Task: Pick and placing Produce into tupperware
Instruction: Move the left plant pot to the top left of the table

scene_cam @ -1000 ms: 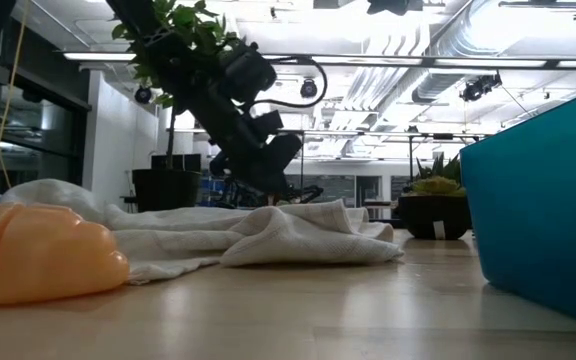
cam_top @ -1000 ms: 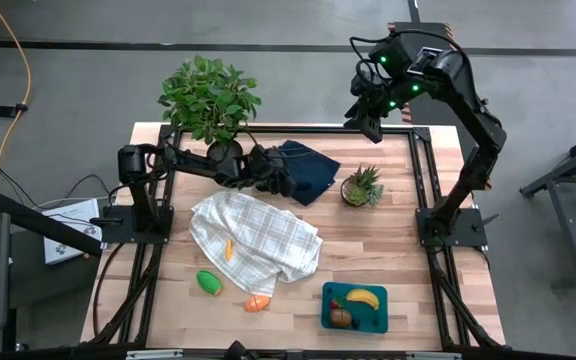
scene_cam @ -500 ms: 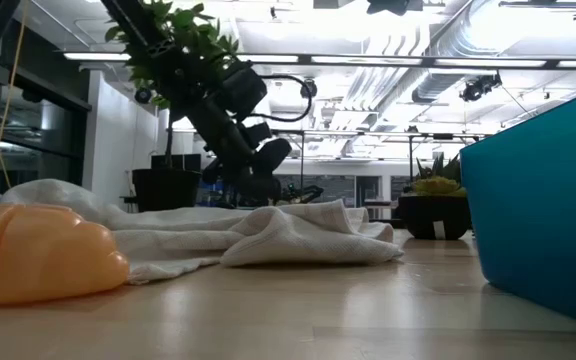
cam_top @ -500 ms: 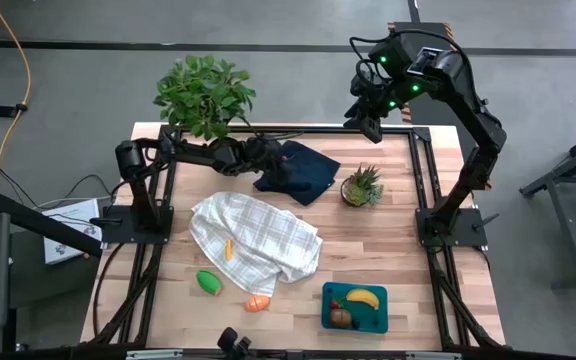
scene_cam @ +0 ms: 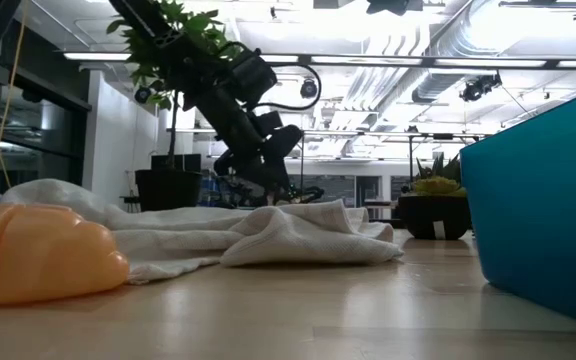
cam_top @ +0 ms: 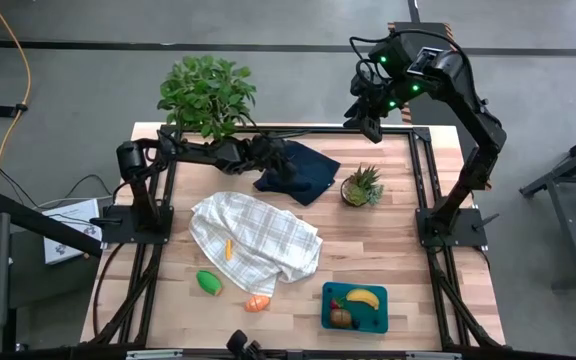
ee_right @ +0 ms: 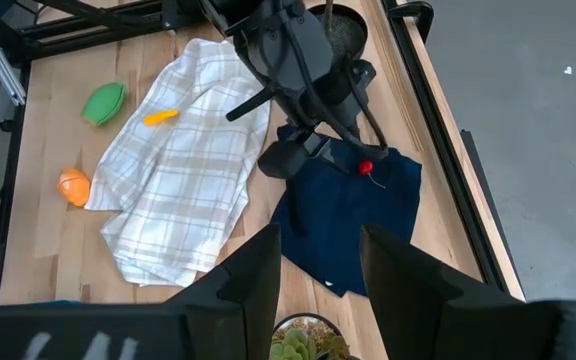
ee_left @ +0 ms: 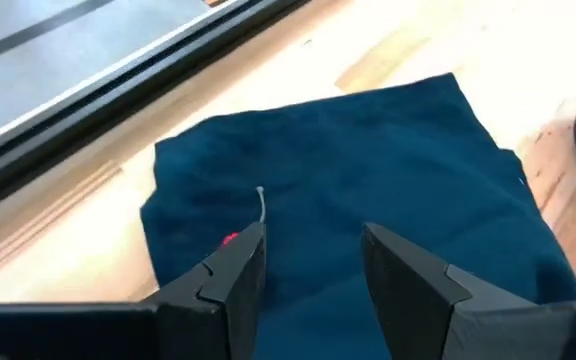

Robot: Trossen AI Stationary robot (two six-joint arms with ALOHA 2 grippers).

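Observation:
My left gripper (ee_left: 313, 240) (cam_top: 290, 168) hovers open over a dark navy cloth (cam_top: 303, 172) at the table's far side. A red berry (ee_left: 230, 239) (ee_right: 365, 168) with a thin stem lies on that cloth, just outside one finger. My right gripper (ee_right: 318, 240) (cam_top: 368, 122) hangs open high above the table's far right corner. The teal tupperware (cam_top: 329, 300) stands near the front edge, with a yellow banana (cam_top: 363, 297) and a brown round piece (cam_top: 340, 317) in it. A green piece (cam_top: 208, 282) and an orange piece (cam_top: 258, 302) lie on the wood. A small orange piece (cam_top: 228, 248) lies on the checked towel (cam_top: 263, 240). My left gripper has nothing between its fingers. The red berry (ee_left: 230, 239) sits close against the outer side of one fingertip (ee_left: 248, 250); whether that finger touches it, I cannot tell.
A large leafy potted plant (cam_top: 206, 95) stands at the far left corner beside my left arm. A small spiky potted plant (cam_top: 363, 187) stands right of the navy cloth. Black frame rails run along the table's sides. Bare wood lies between the towel and the tupperware.
My left gripper has gone from the navy cloth's left edge toward the table's far edge, rising a little, and now stands over the cloth. Its fingers keep the same gap. My right arm has kept still.

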